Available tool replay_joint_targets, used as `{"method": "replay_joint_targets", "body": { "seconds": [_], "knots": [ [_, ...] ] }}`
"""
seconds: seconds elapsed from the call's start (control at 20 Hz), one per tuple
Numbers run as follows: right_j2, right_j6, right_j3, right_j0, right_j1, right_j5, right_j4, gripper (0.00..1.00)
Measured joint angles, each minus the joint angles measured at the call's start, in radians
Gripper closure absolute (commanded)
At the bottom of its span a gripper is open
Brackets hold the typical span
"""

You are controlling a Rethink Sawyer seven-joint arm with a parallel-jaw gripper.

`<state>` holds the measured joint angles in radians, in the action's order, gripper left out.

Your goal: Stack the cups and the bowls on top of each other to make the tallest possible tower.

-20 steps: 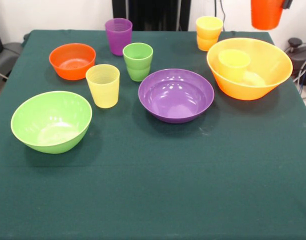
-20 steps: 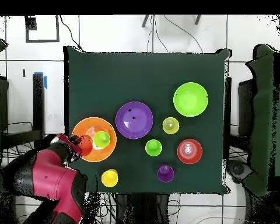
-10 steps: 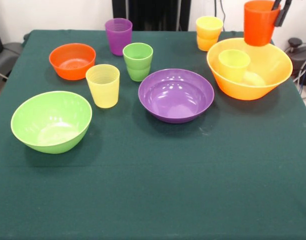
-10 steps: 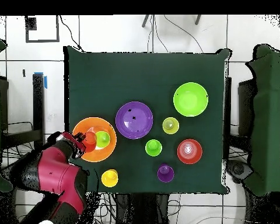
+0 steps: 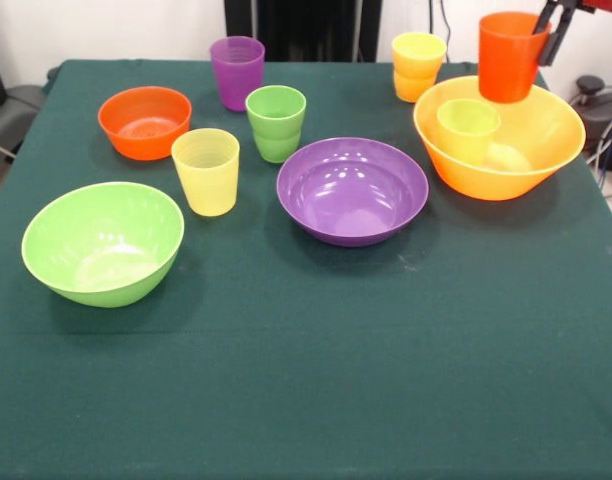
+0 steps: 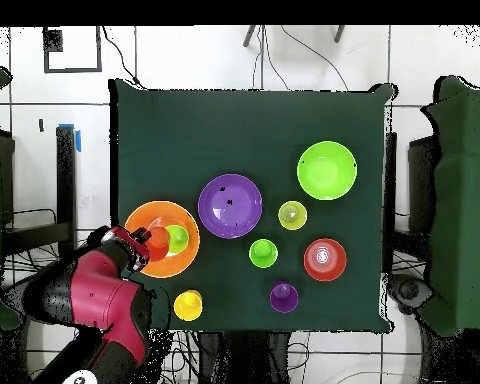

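Observation:
My gripper [image 5: 549, 26] comes in at the top right, shut on the rim of an upright orange cup [image 5: 511, 56]. The cup hangs over the far side of the large yellow-orange bowl [image 5: 546, 150], beside a lime green cup [image 5: 468, 128] standing inside it. From overhead, the gripper [image 6: 141, 243] holds the orange cup [image 6: 156, 241] next to the lime cup [image 6: 176, 238], within the big bowl's rim [image 6: 162, 207]. The other bowls and cups stand apart on the green cloth.
A purple bowl [image 5: 352, 190] sits mid-table, a lime green bowl [image 5: 103, 243] near left and an orange bowl [image 5: 144, 122] far left. A pale yellow cup [image 5: 206, 171], green cup [image 5: 276, 122], purple cup [image 5: 237, 72] and yellow-orange cup [image 5: 418, 65] stand upright.
The gripper has brought the orange cup down and leftwards, from higher up above the bowl's far right part to over the bowl beside the lime cup. Nothing else moved.

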<state>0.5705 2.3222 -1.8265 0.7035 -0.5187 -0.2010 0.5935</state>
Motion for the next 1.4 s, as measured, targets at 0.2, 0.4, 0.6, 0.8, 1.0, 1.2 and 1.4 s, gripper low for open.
{"method": "replay_joint_targets", "body": {
  "seconds": [0.2,0.4,0.6,0.8,1.0,1.2,1.4],
  "knots": [
    [0.0,0.0,0.0,0.0,0.007,0.0,0.0,1.0],
    [0.0,0.0,0.0,0.0,0.015,0.0,0.0,1.0],
    [0.0,0.0,0.0,0.0,0.023,0.0,0.0,1.0],
    [-0.001,0.0,0.0,0.002,0.034,0.0,0.0,1.0],
    [-0.001,0.0,0.0,0.004,0.047,0.0,0.0,1.0],
    [-0.001,0.0,0.0,0.008,0.053,0.0,0.001,1.0],
    [-0.001,0.0,0.001,0.015,0.055,0.0,0.001,1.0]
  ]
}}
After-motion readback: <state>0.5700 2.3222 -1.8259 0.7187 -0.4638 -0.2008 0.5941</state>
